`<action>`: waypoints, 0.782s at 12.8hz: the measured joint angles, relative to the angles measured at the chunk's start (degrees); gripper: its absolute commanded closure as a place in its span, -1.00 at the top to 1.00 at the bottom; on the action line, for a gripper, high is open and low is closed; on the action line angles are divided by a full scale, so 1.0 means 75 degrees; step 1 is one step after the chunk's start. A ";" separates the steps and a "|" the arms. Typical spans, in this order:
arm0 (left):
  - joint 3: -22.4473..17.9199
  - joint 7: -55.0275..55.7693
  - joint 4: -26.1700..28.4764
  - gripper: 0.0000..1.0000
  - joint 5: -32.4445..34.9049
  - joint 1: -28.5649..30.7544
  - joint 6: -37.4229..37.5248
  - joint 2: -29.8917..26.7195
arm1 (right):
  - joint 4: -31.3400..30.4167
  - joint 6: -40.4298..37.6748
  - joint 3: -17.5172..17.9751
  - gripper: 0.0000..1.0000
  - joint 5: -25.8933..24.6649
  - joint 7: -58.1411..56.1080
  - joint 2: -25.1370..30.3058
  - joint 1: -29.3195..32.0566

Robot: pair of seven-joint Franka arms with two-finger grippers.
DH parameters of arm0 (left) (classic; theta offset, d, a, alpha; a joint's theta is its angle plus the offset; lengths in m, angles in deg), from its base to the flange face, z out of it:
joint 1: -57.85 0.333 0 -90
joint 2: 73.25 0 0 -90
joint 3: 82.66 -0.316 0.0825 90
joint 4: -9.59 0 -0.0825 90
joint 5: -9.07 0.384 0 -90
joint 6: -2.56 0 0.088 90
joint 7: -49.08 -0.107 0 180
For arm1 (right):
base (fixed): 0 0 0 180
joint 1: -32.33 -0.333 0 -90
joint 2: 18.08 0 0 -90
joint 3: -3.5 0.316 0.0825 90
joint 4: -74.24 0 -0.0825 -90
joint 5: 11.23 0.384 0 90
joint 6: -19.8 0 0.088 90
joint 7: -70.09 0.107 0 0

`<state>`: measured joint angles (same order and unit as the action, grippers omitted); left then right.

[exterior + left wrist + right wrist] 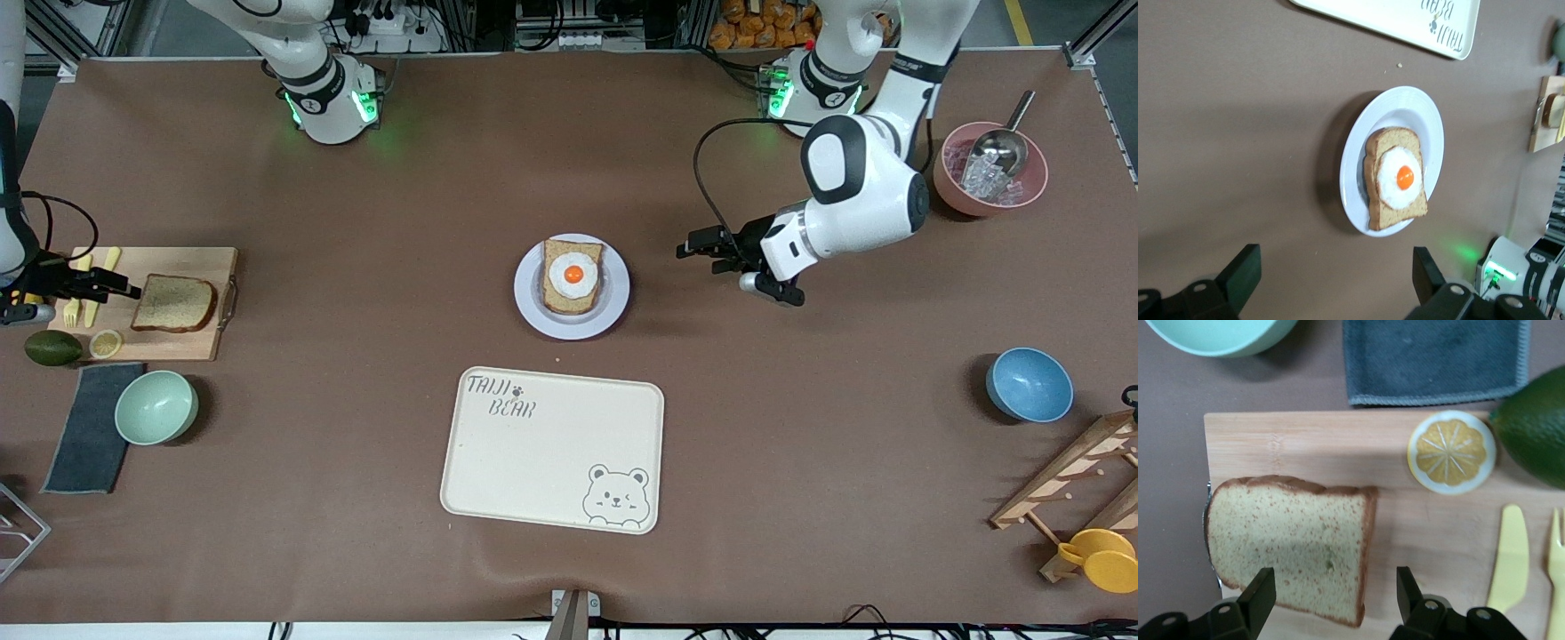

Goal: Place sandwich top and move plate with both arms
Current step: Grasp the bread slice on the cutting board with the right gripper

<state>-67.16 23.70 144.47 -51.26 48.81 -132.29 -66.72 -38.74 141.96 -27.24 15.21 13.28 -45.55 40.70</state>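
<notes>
The brown table (373, 427) is shared by two arms. The left arm is moving toward the plate, its left gripper (698, 247) hanging beside it with fingers spread apart and nothing between them. The right gripper (120, 289) is poised over the wooden cutting board (191, 345) at the right arm's end, its fingers (1261, 593) apart, straddling the cut edge of the sandwich top (174, 303) without a grasp being shown.

The cream tray (498, 462) lies nearer the front camera than the plate, which sits mid-table carrying the bread slice with a fried egg (573, 276).

The sandwich top lies flat on the board, its long axis running along the table's length, the rounded crust pointed toward the plate and the square end toward the gripper. It is judged light, soft and easily crushed or bent, so a gentle pinch across the crusted side edges is suggested, where it is stiffest. The plate is judged rigid and smooth, perhaps slippery, best taken at its rim from two sides.

A lemon slice (106, 343), an avocado (52, 348) and yellow cutlery (87, 298) lie by the bread
</notes>
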 measured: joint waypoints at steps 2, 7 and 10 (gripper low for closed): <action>0.0373 -0.0552 0.0254 1.00 -0.0906 -0.0026 -0.0611 0.0121 | 0.0021 0.0094 -0.0003 0.36 0.0352 -0.0398 -0.0273 0.0004; 0.0704 -0.2328 0.0495 1.00 -0.3290 -0.0035 -0.1387 0.0538 | 0.0064 0.0220 -0.0003 -0.18 0.0429 -0.0595 -0.0638 0.0005; 0.0681 -0.2860 0.0501 1.00 -0.4256 0.0140 -0.1475 0.0752 | 0.0074 0.0254 -0.0006 -0.26 0.0469 -0.0637 -0.0645 0.0007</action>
<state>-62.05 2.25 148.23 -83.18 49.86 -143.36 -61.09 -38.18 143.87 -27.29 18.73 8.51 -50.39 40.75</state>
